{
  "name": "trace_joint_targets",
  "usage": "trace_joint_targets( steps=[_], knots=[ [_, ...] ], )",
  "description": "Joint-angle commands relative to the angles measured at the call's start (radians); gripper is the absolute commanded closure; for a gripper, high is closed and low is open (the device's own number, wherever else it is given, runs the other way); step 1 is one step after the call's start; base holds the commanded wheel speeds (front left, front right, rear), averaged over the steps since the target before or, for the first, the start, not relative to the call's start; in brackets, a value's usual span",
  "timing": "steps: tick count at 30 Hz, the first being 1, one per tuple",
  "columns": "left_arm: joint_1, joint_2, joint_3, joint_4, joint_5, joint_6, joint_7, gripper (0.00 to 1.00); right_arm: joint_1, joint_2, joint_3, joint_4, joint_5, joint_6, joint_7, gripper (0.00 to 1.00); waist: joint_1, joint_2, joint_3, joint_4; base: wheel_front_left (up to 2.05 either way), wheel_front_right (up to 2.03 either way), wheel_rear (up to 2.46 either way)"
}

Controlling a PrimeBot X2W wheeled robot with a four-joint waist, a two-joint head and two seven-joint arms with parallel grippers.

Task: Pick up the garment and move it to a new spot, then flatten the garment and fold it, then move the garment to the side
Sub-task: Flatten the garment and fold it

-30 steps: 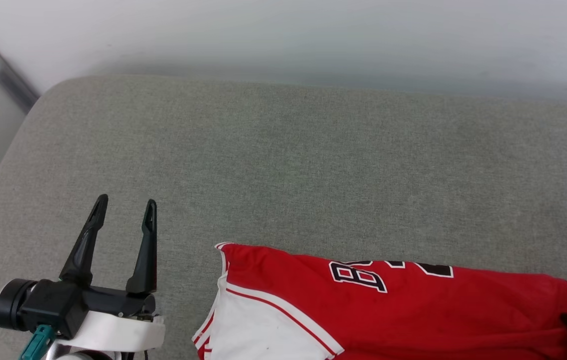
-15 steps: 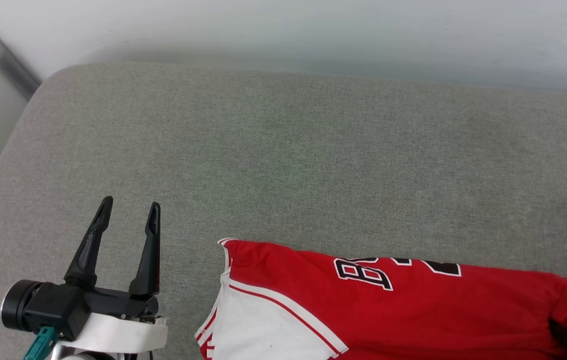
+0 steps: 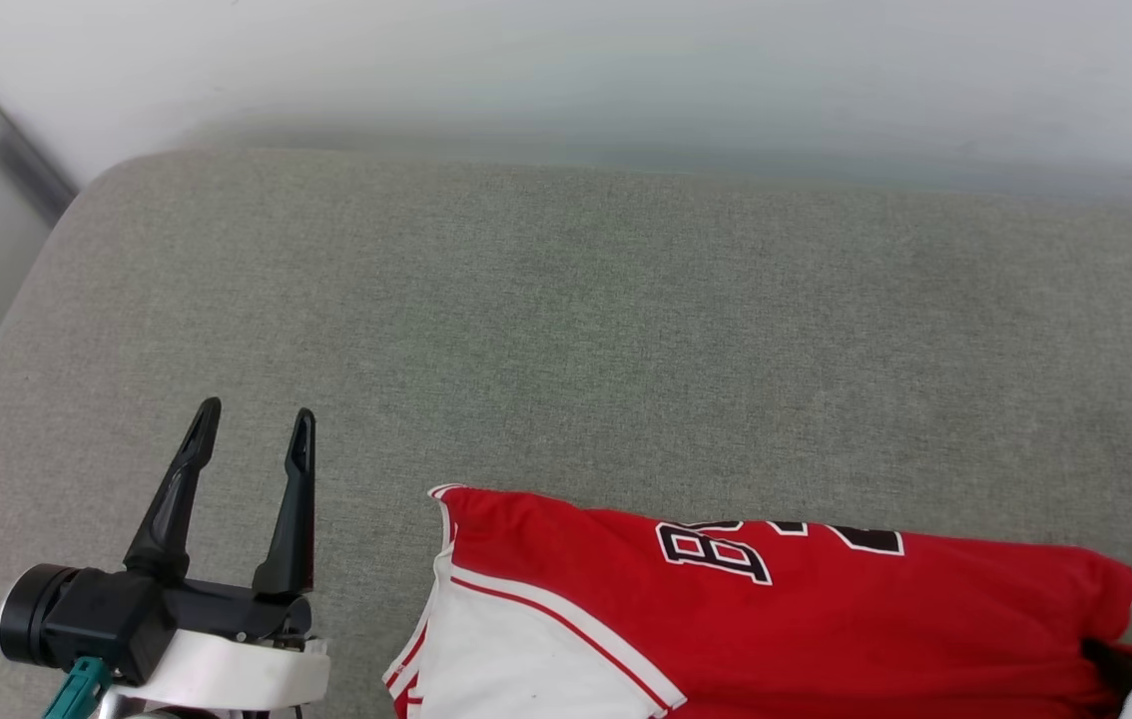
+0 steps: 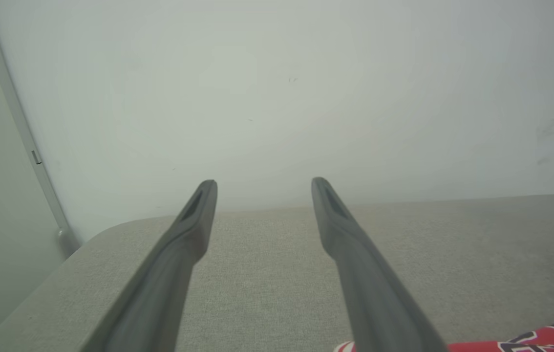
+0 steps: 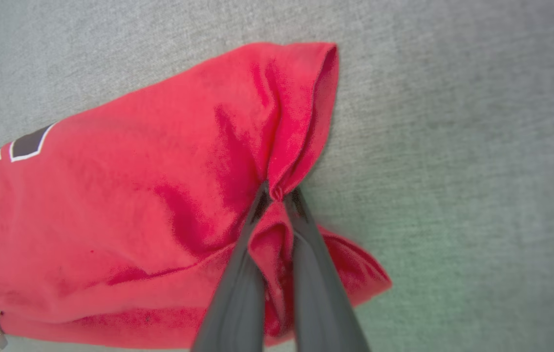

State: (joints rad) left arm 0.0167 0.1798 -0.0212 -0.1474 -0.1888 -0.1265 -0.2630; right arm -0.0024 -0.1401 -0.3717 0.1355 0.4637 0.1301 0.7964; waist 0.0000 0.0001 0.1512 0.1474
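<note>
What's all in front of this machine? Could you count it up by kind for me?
Garments: 1, a red soft-fabric jersey with white sleeves.
Dark two-fingered grippers: 2, left gripper open, right gripper shut on the jersey.
Cushions: 1, a grey fabric cushion.
Total: 4.

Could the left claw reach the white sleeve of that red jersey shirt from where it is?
Probably yes. The left claw stands open beside the white sleeve of the red soft-fabric jersey T-shirt, with just bare grey fabric cushion between them.
</note>
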Motion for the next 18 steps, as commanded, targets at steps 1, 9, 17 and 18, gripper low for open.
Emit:
trace_joint_targets(
  steps=[1, 9, 17, 18],
  knots=[
    [0.016, -0.003, 0.006, -0.006, 0.001, -0.002, -0.002, 0.0, 0.002, -0.015, -0.027, -0.001, 0.002, 0.0, -0.005, 1.0, 0.0, -0.0001, -0.005, -0.006, 0.0, 0.0, 0.0],
    [0.025, -0.002, -0.003, 0.006, 0.007, -0.004, -0.002, 0.0, -0.01, -0.068, -0.152, 0.021, -0.038, 0.0, -0.038, 1.0, 0.0, -0.0001, -0.014, -0.024, 0.0, 0.0, 0.0],
    [0.038, -0.003, -0.001, 0.008, 0.003, -0.004, -0.002, 0.0, 0.013, -0.059, -0.149, -0.032, -0.008, 0.0, -0.021, 1.0, 0.0, -0.0001, -0.032, -0.047, 0.0, 0.0, 0.0],
    [0.039, -0.003, -0.002, 0.008, 0.003, -0.004, -0.002, 0.0, 0.024, -0.059, -0.134, -0.054, -0.005, 0.0, -0.013, 1.0, 0.0, -0.0001, -0.035, -0.049, 0.0, 0.0, 0.0]
  ],
)
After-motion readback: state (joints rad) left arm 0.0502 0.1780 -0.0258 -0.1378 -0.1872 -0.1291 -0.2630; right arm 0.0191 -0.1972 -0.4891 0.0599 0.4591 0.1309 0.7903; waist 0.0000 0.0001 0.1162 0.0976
